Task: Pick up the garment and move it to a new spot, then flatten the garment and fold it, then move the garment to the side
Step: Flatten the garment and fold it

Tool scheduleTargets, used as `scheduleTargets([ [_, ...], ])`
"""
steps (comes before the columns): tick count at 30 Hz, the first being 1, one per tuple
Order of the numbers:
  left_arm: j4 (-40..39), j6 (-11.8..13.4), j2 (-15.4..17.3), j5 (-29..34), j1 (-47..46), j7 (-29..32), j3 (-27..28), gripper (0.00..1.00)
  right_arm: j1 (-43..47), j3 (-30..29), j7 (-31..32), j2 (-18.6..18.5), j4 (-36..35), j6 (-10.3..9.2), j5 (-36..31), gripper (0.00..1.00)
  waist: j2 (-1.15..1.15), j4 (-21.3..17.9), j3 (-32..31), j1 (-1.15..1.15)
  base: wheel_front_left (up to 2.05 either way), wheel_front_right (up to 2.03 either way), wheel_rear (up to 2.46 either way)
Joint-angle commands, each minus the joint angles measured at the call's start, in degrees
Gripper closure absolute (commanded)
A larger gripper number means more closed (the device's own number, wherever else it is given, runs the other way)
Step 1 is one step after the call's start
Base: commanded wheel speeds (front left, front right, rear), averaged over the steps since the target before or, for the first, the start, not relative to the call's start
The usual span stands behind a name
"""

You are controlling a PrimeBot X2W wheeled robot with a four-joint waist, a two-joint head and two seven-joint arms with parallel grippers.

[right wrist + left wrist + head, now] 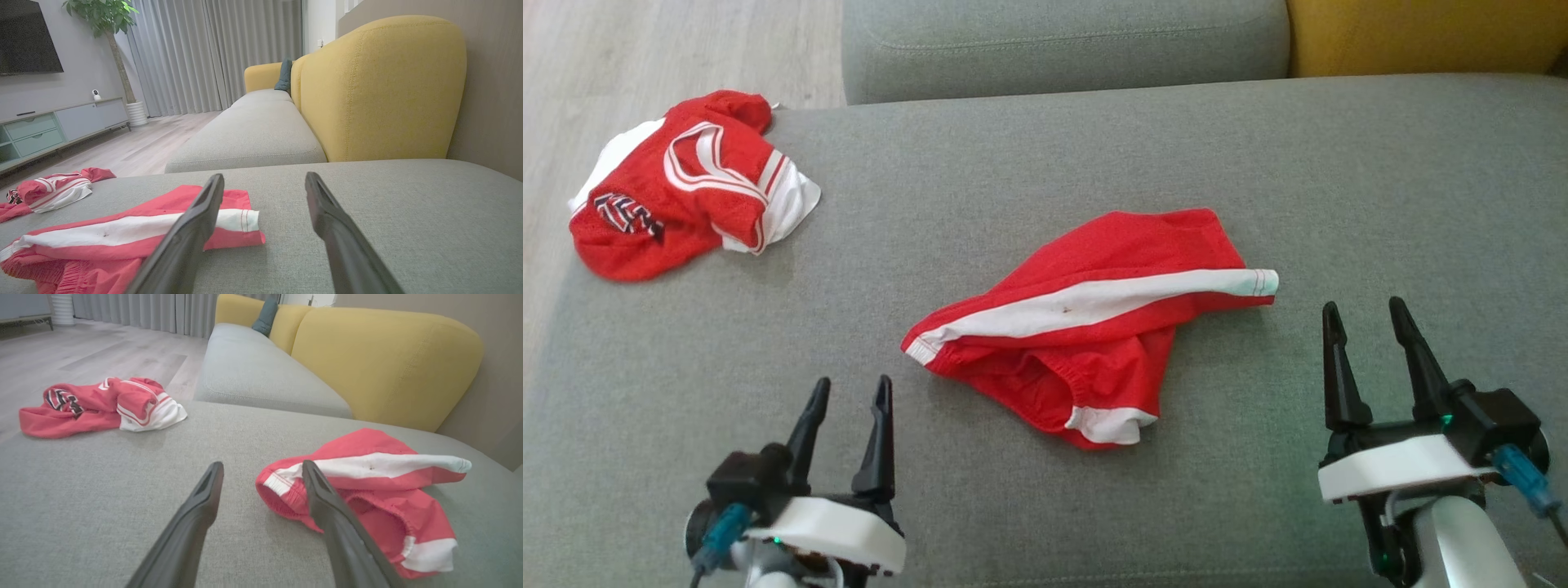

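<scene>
A wide grey sofa seat (1380, 180) is spread across the head view, backed at the far right by a yellow backrest (1421, 37) and bounded on the left by an edge beyond which wooden floor (645, 49) is seen. A second grey cushion (1062, 41) is set beyond the far edge.

A pair of red shorts (1111, 327) is found crumpled near the middle of the seat and is taken to be the garment meant. Its long axis is marked by a white stripe (1094, 300) running from the near left up to the far right. A red and white jersey (686, 188) is bunched at the far left corner, well apart from the shorts, close to the seat's edge.

The shorts are flanked by both arms. The left gripper (853, 381) is held just beside the stripe's near-left end, fingers spread apart with nothing between them. The right gripper (1365, 304) is held just to the right of the stripe's far end, likewise spread apart and empty. The left is judged slightly nearer; in the left wrist view the waistband corner (278, 486) is seen just by one finger.

Bare seat is left to the far right and along the near side, so room for a new spot is judged best there, away from the left edge and the jersey.
</scene>
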Motion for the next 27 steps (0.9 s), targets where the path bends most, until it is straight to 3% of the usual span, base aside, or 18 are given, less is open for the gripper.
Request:
scheduleTargets([
  [1, -0.9, -0.2, -0.2, 0.4, -2.8, -0.7, 1.7, 0.0, -1.0, 1.2, -0.4, -0.3, -1.8, -0.04, -0.2, 0.0, 0.0, -0.1, 0.2, 0.0, 0.0, 0.0, 0.0],
  [7, 5.1, -1.4, -0.4, -2.5, -6.1, 1.4, -0.6, 0.0, -1.4, 1.3, -0.4, -0.3, -1.9, -0.04, 0.0, 0.0, 0.0, -0.7, 1.5, 0.0, 0.0, 0.0, 0.0],
  [16, 11.6, -0.7, -0.5, -16.7, -13.1, 7.0, -3.0, 0.0, -2.4, 1.7, -0.4, -0.3, -2.0, -0.04, 0.2, 0.0, 0.0, -2.5, 4.1, 0.0, 0.0, 0.0, 0.0],
  [27, 15.2, 0.9, -0.5, -20.6, -17.4, 5.1, -4.4, 0.0, -3.2, 1.2, -0.4, -0.3, -2.2, -0.04, 0.3, 0.0, 0.0, -4.7, 6.0, 0.0, 0.0, 0.0, 0.0],
])
